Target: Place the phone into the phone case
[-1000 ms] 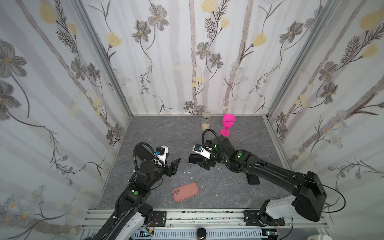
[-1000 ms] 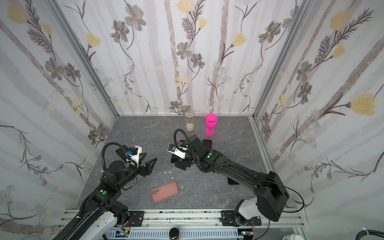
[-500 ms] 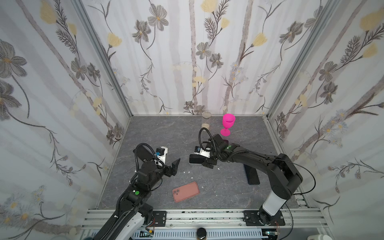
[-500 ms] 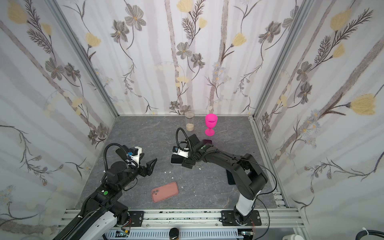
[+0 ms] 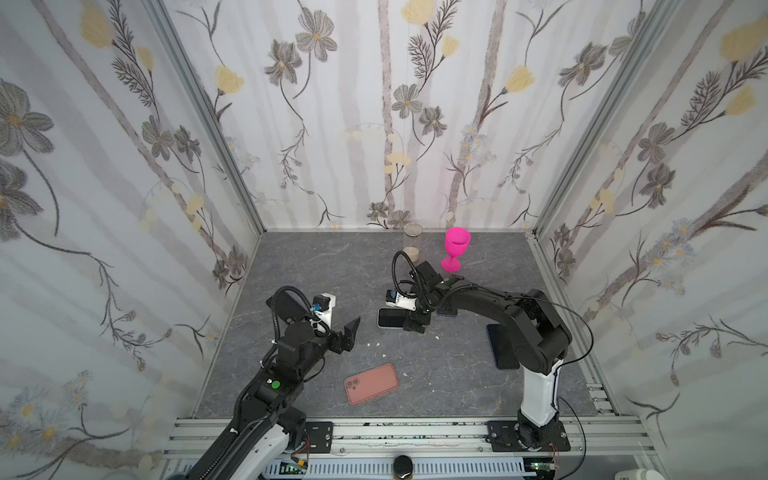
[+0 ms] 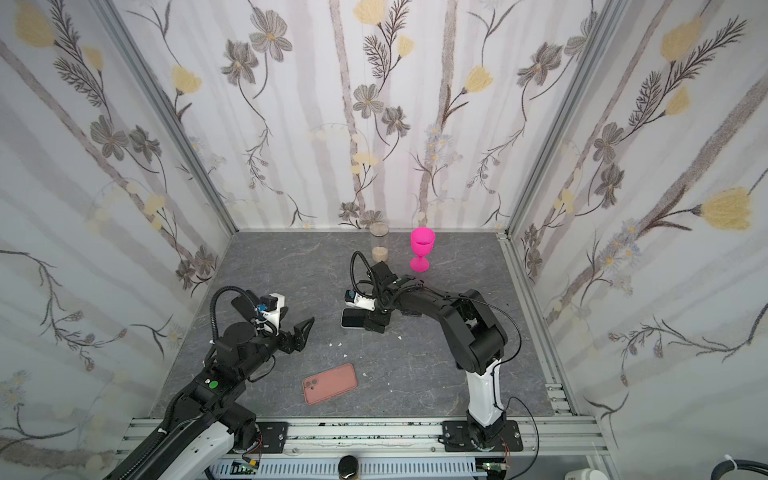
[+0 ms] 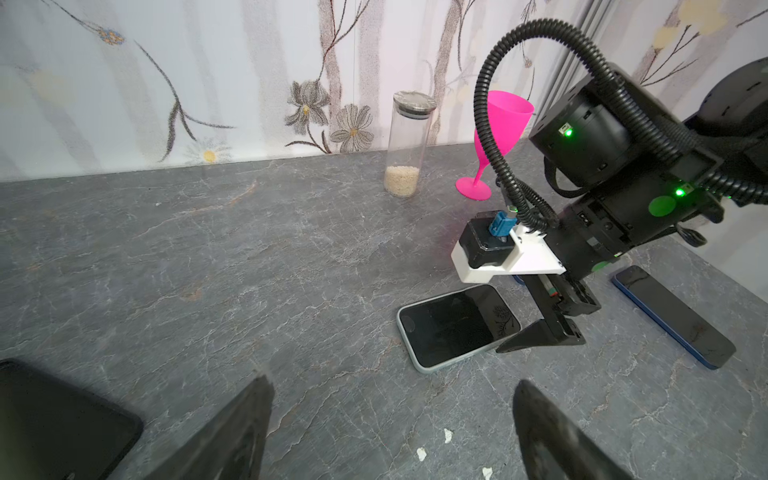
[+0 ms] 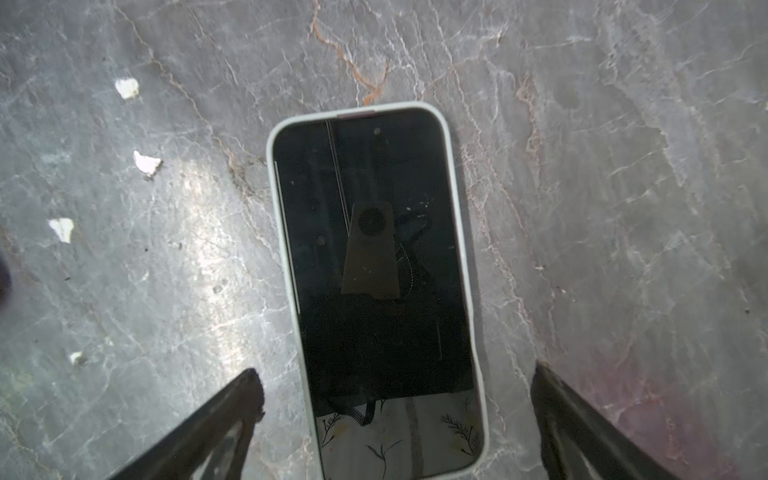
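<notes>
Labels on the arm housings are too small to read; only green dots & lit green LEDs show.

The right gripper has its jaws spread wide and grips nothing. Its fingers stand either side of the near end of the black-screened phone, apart from it. The phone lies flat, screen up, directly under and ahead of this gripper. It is seated in a pale grey-green case whose rim wraps it; a reddish strip shows at the far short edge.

The left gripper is also wide open and empty, over the grey marbled tabletop. The phone is ahead of it, well apart. A salmon-pink phone-shaped slab w/ camera rings lies flat back toward the rail from this gripper. A dark blue phone lies behind the right gripper, beside that arm's elbow.

Vs 1 s ago: the right arm has gone from stretched low to folded upright, uncovering most of the dark blue phone. The right gripper stays over approx the same phone end. Phone, case & slab are unmoved; the left gripper has barely shifted.
</notes>
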Robot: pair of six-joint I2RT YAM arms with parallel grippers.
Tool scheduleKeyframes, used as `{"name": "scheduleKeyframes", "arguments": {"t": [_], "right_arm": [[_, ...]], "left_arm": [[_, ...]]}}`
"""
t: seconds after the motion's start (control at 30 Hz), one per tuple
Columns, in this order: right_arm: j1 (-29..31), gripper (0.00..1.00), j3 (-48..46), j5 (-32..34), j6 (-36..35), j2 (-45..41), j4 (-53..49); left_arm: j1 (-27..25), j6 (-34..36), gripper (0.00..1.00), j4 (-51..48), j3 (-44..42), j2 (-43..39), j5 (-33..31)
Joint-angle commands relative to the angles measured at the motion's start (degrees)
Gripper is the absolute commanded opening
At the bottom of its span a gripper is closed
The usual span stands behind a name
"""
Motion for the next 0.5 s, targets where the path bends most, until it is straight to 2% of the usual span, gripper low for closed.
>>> {"name": "scheduleKeyframes", "arguments": {"t": [0.0,0.33,0.47], "right_arm": [[0.06,1.00,0.76,-0.87,-1.09,0.70,-2.04],[0.13,1.00,2.22,2.39,-1.09,3.56,-3.64],[0.53,0.95,3.69,3.15,0.56,4.85,-5.36]], "left_arm": [[0.00,0.60,0.90,1.76,-0.16,-0.13,-0.50],[0.00,0.78,0.90,1.85,-0.12,-0.10,-0.54],[0.00,0.85,0.90,1.85,-0.20,-0.05,-0.50]]}}
